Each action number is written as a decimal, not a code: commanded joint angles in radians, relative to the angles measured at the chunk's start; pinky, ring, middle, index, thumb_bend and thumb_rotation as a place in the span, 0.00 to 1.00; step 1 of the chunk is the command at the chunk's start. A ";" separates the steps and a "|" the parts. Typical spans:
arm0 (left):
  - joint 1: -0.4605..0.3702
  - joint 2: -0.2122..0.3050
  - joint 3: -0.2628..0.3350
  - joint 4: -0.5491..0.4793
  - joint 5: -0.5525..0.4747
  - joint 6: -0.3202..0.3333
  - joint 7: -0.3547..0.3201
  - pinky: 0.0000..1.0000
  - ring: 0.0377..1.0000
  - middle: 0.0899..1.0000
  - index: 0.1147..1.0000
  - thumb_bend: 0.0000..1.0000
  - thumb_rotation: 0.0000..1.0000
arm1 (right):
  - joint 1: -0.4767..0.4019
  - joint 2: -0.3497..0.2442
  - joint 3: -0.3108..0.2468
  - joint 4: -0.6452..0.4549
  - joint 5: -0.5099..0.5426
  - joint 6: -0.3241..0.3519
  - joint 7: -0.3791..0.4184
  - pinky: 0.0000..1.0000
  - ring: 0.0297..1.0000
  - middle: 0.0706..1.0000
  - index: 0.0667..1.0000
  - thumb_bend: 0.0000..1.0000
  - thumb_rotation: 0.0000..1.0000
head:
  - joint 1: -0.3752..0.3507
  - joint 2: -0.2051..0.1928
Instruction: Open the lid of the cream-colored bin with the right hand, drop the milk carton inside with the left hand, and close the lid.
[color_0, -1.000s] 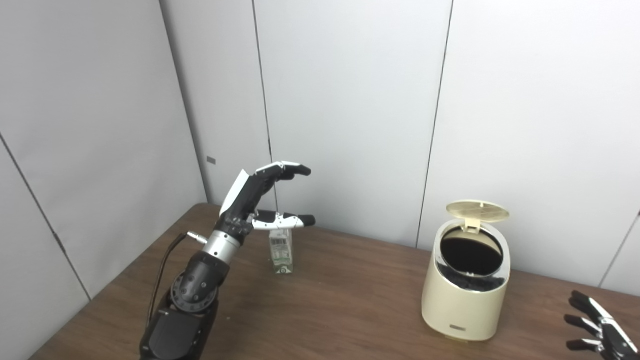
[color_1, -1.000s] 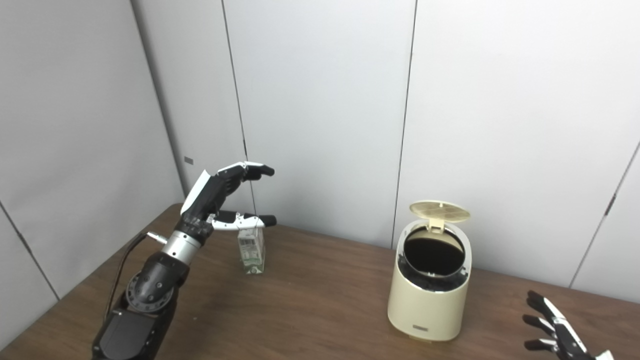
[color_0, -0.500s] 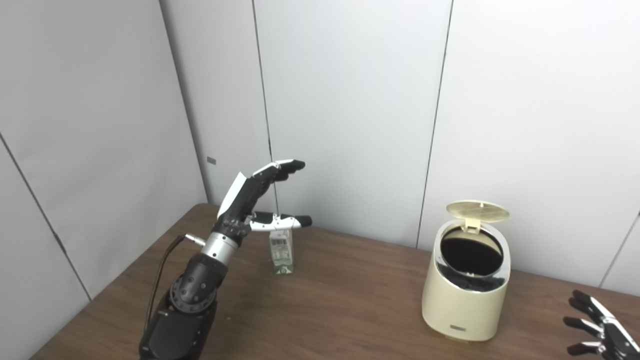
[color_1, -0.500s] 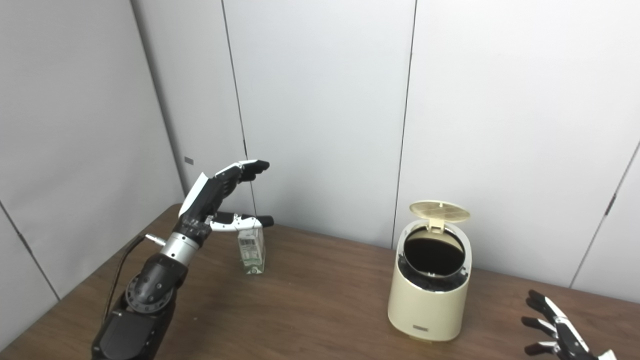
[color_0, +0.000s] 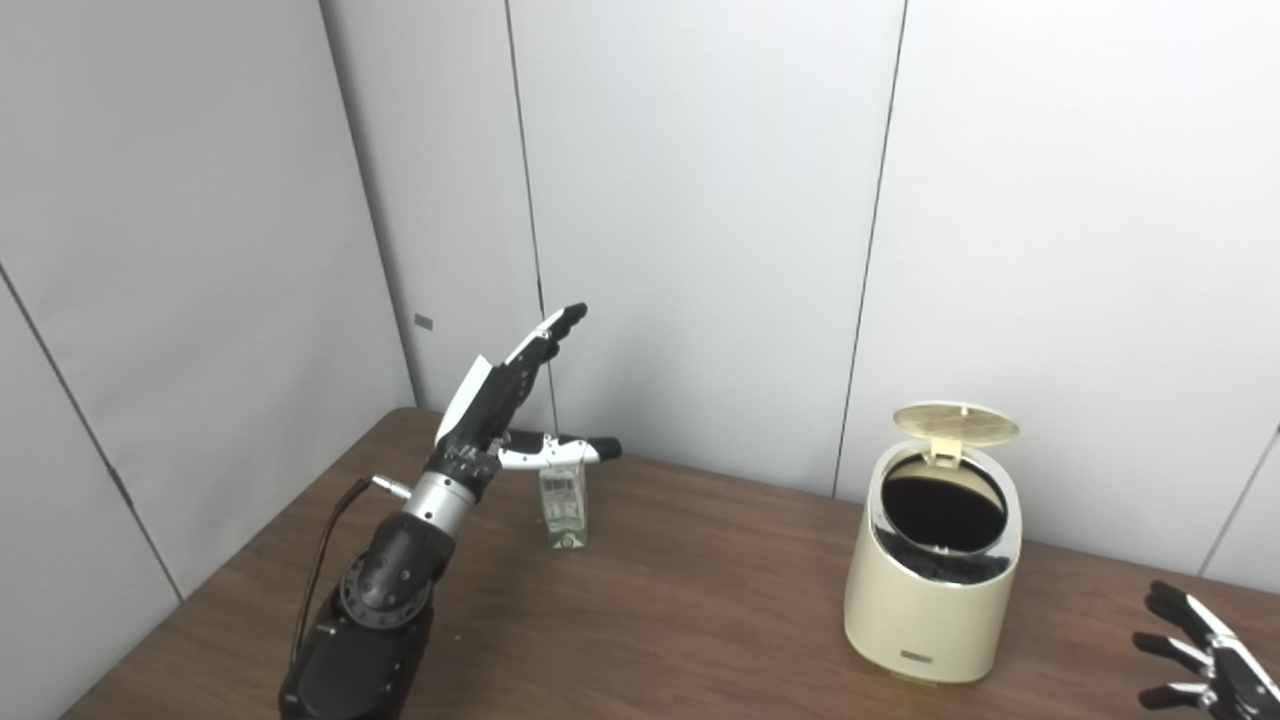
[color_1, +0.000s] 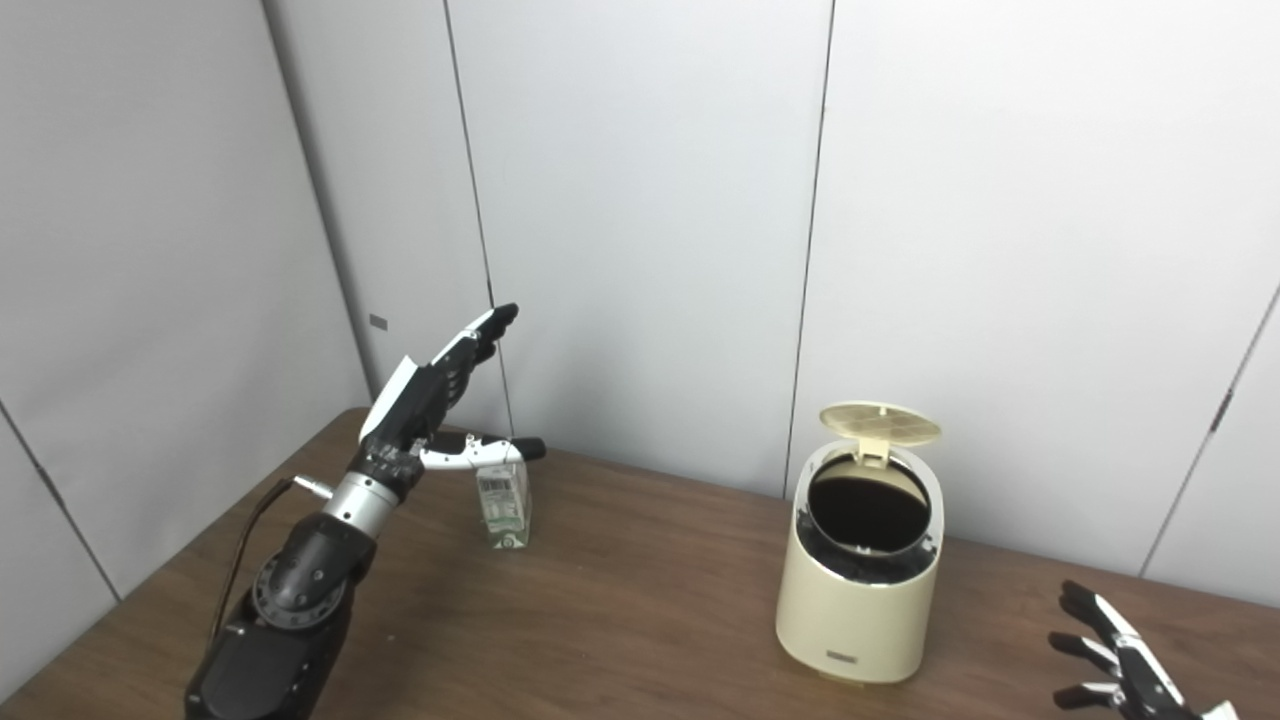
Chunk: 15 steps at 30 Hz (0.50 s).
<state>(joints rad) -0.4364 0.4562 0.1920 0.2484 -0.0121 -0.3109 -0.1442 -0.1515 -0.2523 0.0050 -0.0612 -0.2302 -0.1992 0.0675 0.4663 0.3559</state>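
A small white and green milk carton (color_0: 563, 506) stands upright on the brown table (color_0: 680, 610), left of the middle. My left hand (color_0: 505, 398) hovers just above and left of it, open, with fingers stretched up and the thumb over the carton's top. The cream-colored bin (color_0: 932, 572) sits to the right with its round lid (color_0: 956, 422) tipped up and its dark inside showing. Spread wide and holding nothing, my right hand (color_0: 1205, 665) rests low at the bottom right corner, right of the bin.
Grey wall panels (color_0: 700, 200) close off the back and left of the table. The left arm's black forearm (color_0: 365, 620) rises from the bottom edge with a cable beside it. Bare wood lies between carton and bin.
The left hand's fingers have straightened from a curled pose to pointing up and away, and the hand has sunk slightly. The right hand has stayed in place. Carton and bin are unmoved.
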 joint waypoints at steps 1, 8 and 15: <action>-0.046 0.041 0.001 -0.003 -0.009 -0.035 -0.007 1.00 1.00 0.99 1.00 0.88 0.15 | -0.026 -0.014 -0.011 -0.033 0.017 -0.024 -0.003 0.58 0.79 0.89 0.89 0.73 0.40 | -0.003 -0.001; -0.047 0.044 -0.003 0.016 -0.010 -0.017 -0.016 1.00 1.00 1.00 1.00 0.92 0.19 | -0.020 -0.014 -0.016 -0.040 0.026 -0.023 0.002 0.58 0.79 0.88 0.88 0.74 0.40 | -0.008 0.002; -0.059 0.041 -0.002 0.075 0.012 -0.061 0.006 1.00 1.00 1.00 0.96 0.92 0.20 | -0.011 -0.014 -0.024 -0.043 0.024 -0.028 0.001 0.58 0.78 0.88 0.88 0.76 0.44 | -0.012 0.003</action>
<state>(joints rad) -0.4392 0.4644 0.1797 0.3367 -0.0081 -0.3330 -0.1620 -0.1376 -0.2523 -0.0076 -0.0656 -0.2177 -0.1992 0.0782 0.4556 0.3605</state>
